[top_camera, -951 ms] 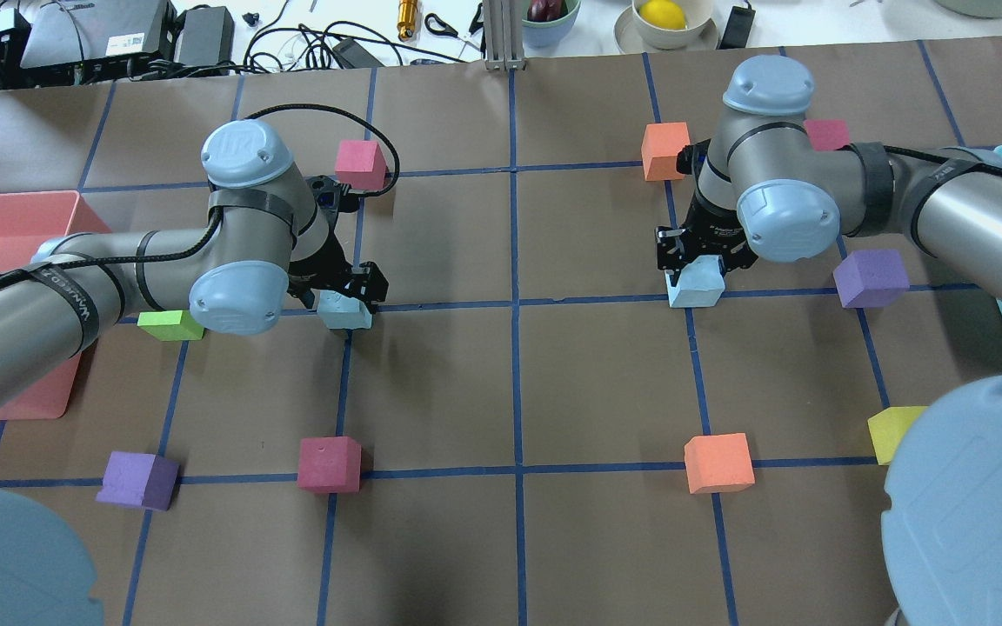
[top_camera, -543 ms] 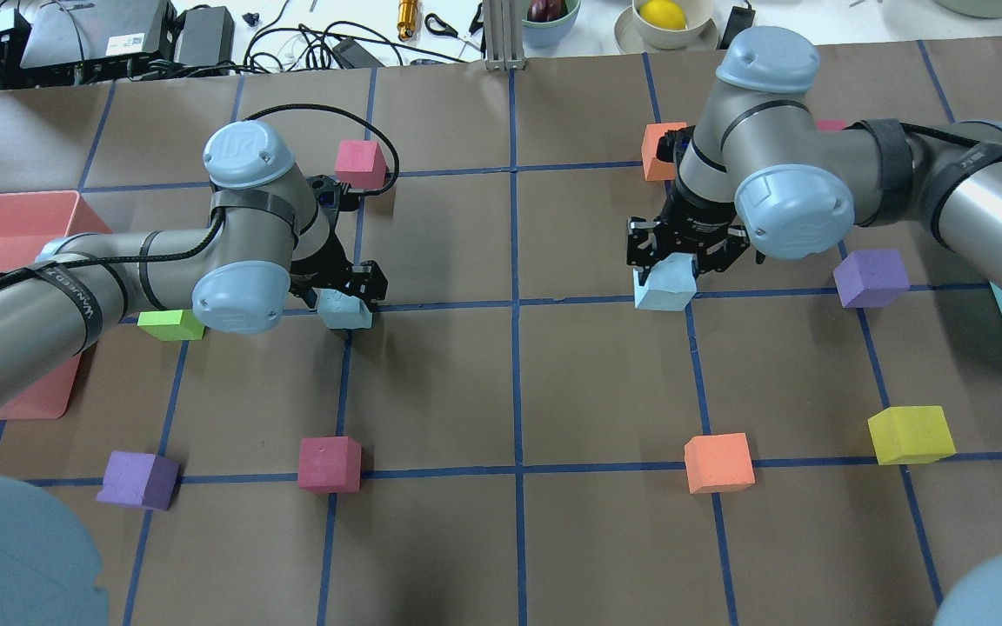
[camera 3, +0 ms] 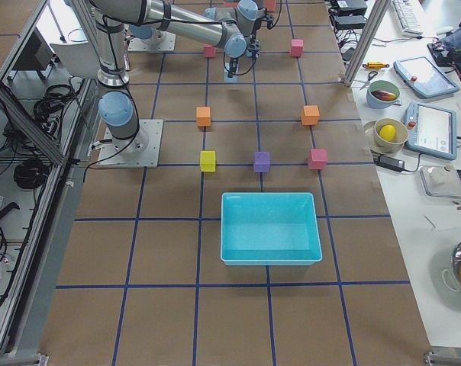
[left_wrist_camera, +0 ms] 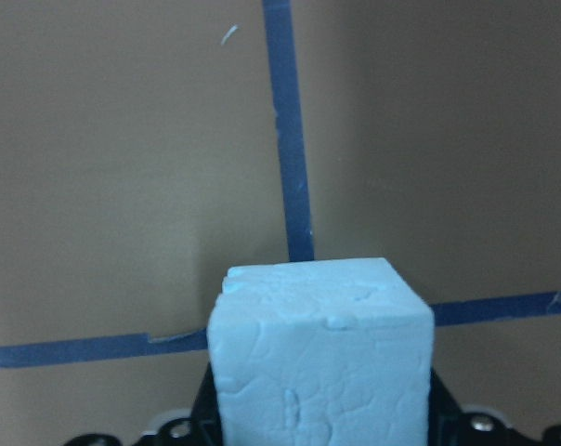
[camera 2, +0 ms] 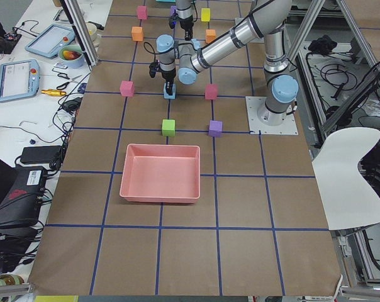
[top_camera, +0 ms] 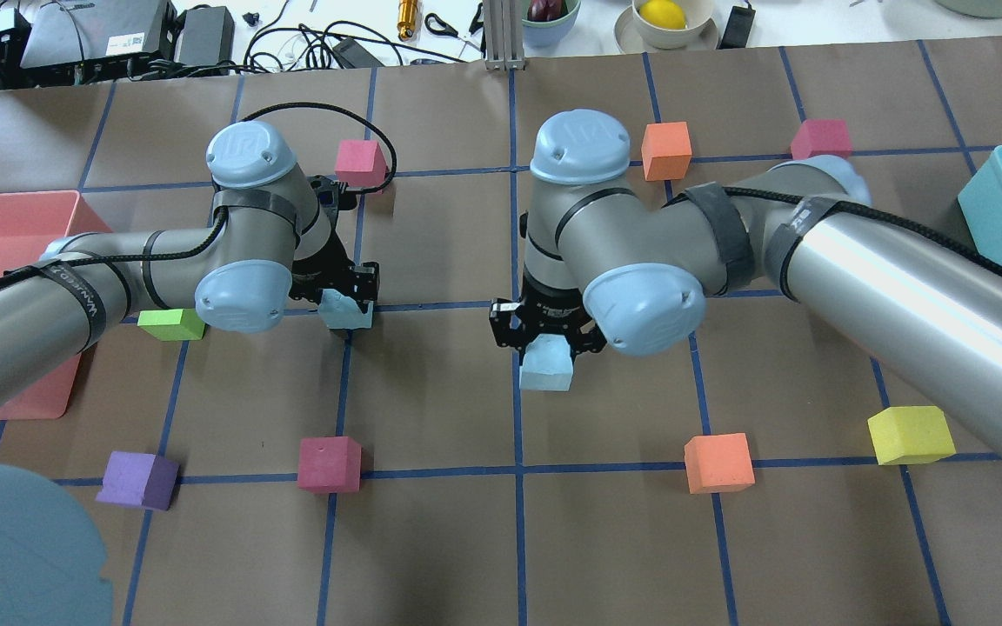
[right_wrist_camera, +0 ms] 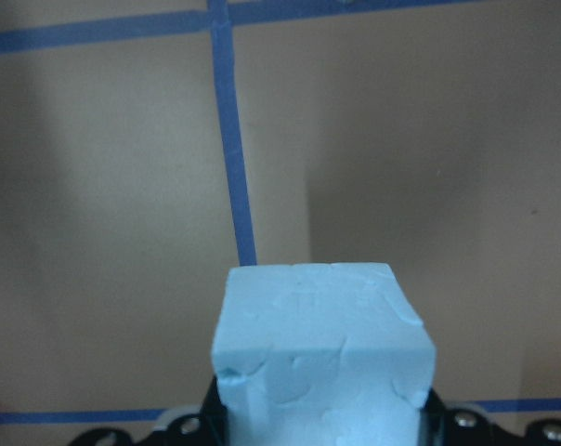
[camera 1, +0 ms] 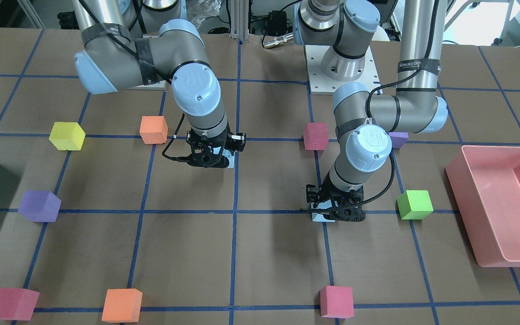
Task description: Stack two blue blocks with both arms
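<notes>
partly, left gripper hides blue block (right gripper too)

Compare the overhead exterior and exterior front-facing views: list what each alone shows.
Overhead only: the lemon, top of frame. Front-facing only: the white base plate and a purple cube that the right arm hides overhead. Both: left gripper closing on the left blue block, right gripper on the right blue block, plus the pink tray.
</notes>
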You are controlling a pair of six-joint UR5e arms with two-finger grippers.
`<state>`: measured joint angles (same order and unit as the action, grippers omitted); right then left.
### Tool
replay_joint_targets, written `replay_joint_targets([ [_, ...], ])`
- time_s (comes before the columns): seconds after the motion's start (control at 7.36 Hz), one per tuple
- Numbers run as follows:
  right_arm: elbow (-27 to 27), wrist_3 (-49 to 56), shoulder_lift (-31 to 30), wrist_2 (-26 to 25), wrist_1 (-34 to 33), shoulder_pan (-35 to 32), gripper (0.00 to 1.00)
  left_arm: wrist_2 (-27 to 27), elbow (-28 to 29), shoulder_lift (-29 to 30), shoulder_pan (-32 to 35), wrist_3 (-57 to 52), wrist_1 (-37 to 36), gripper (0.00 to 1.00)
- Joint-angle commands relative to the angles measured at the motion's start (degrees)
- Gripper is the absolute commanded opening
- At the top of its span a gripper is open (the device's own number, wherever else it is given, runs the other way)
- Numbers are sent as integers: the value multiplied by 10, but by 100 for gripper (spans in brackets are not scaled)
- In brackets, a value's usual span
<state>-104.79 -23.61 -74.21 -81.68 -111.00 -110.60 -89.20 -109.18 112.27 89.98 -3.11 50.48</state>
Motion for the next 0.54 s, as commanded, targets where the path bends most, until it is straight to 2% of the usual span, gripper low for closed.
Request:
replay_joint_targets([
  [0.0,-40,1,0,4,-30,-20,3,0,5,-6,-3,2,0,0],
  [0.14,-56,1,2,6,-67,-22,7,1,7,-13,-3,0,1,0],
  [0.41,-79,-6,14,6,-115,-34,8,1,8,-31,6,1,2,0],
])
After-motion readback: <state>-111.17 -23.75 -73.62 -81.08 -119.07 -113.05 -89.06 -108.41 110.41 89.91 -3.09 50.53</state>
